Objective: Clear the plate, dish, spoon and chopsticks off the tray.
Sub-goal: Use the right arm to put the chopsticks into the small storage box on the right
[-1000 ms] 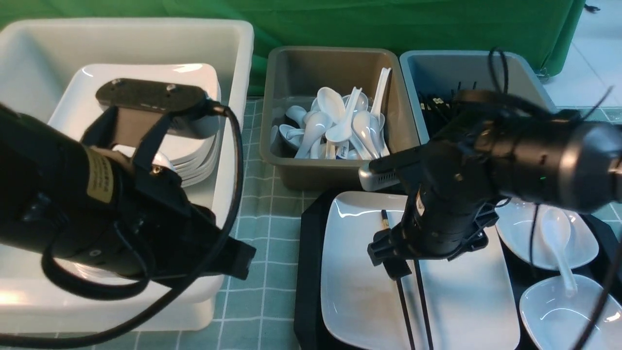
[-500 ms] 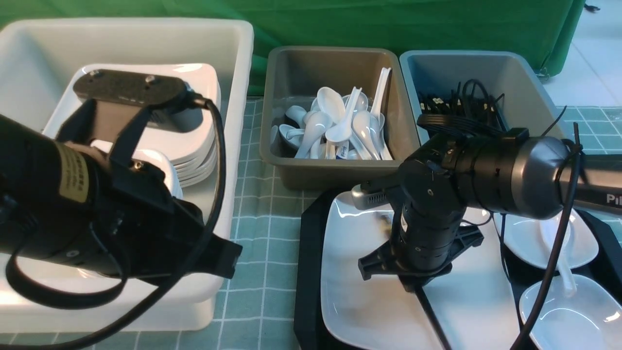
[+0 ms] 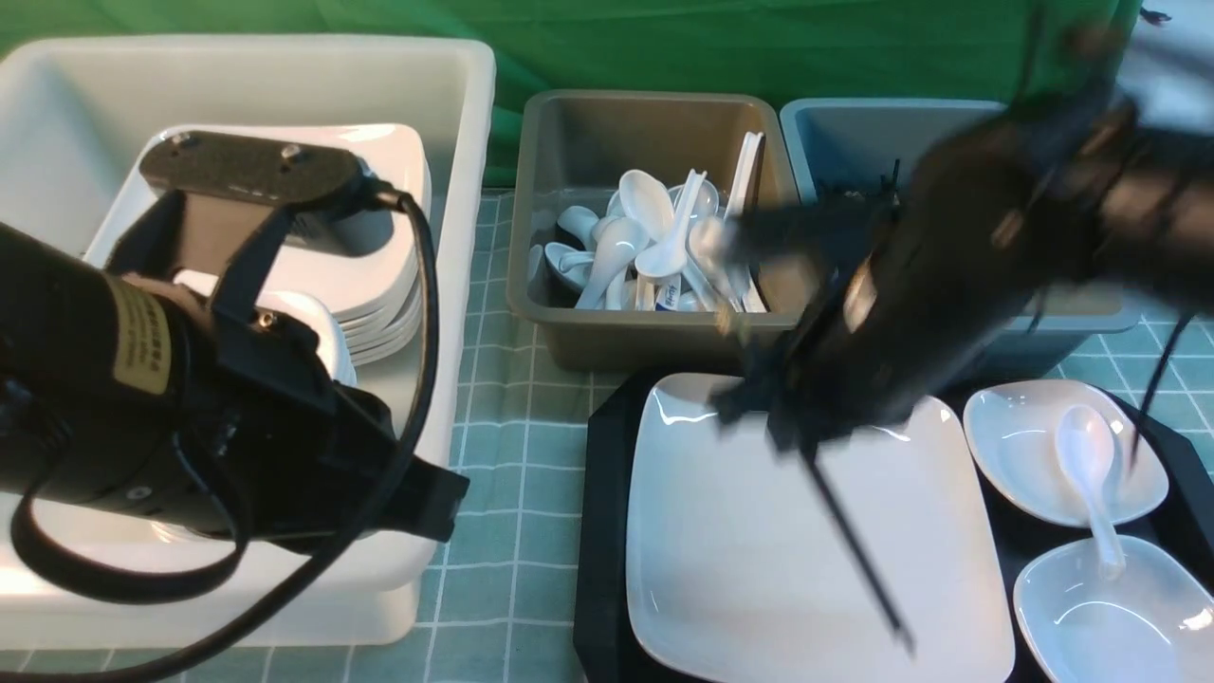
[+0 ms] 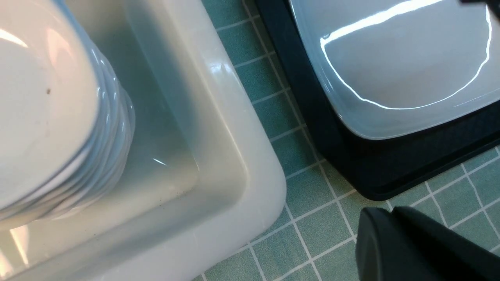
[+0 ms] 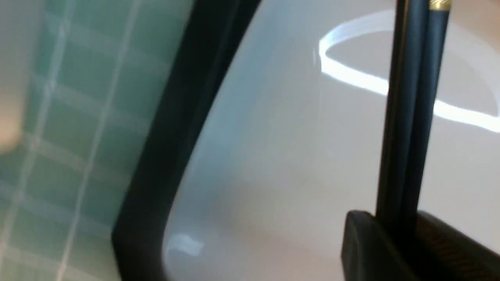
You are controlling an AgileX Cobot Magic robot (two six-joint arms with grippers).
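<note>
The large white plate [image 3: 759, 569] lies on the black tray [image 3: 599, 531]. My right gripper [image 3: 795, 432], blurred by motion, hovers above the plate's far half. It is shut on the pair of black chopsticks [image 3: 854, 550], which hang slanting over the plate. In the right wrist view the chopsticks [image 5: 410, 117] run out from between the jaws of the right gripper [image 5: 394, 222]. Two small white dishes [image 3: 1020, 446] [image 3: 1091, 617] sit at the tray's right. The spoon [image 3: 1089, 474] rests in the far one. My left gripper [image 4: 392, 212] is shut and empty over the cloth beside the tray [image 4: 351, 171].
A white tub [image 3: 465, 142] on the left holds stacked plates [image 3: 379, 294]. Behind the tray stand a brown tub [image 3: 645, 346] of white spoons and a grey-blue tub [image 3: 854, 119] with chopsticks. A green checked cloth [image 3: 512, 446] covers the table.
The right gripper closed on the chopsticks and lifted them off the plate, the arm swinging up and back. The left arm drew back slightly.
</note>
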